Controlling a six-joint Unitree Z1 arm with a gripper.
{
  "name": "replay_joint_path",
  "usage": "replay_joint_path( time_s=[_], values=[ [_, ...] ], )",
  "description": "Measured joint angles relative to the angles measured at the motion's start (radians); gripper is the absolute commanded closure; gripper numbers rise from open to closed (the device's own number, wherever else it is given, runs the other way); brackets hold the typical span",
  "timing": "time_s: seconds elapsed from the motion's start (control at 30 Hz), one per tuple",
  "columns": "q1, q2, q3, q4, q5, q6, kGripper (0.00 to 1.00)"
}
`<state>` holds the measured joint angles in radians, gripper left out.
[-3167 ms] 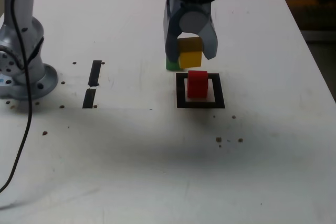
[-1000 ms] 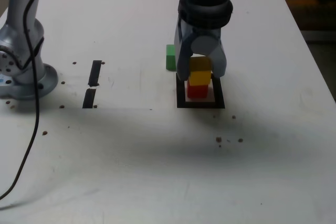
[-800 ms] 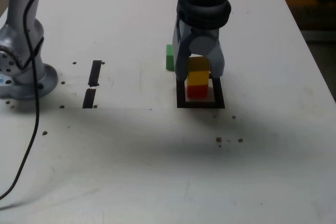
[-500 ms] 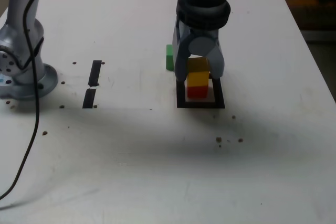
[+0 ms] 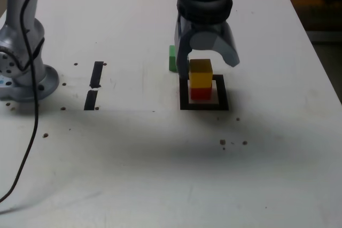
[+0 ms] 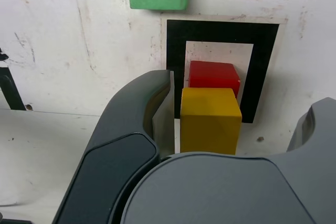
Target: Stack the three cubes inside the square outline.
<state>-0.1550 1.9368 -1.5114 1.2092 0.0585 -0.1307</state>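
Jaws have spread off the yellow cube (image 5: 201, 73), the gripper (image 5: 209, 57) now wide open and holding nothing, yellow resting on the red cube (image 5: 201, 93) inside the outline (image 5: 203, 105), green cube (image 5: 172, 59) just outside it on the table (image 5: 133, 153).
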Motion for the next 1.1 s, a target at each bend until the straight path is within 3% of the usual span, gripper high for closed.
replay_joint_path(
  time_s=[0.47,0.77,1.1],
  values=[
    [0.040,-0.180,0.071,0.063,0.095,-0.006,0.03],
    [0.100,-0.238,0.199,0.004,0.102,0.015,0.00],
    [0.154,-0.186,0.226,-0.039,0.098,0.096,0.01]
  ],
)
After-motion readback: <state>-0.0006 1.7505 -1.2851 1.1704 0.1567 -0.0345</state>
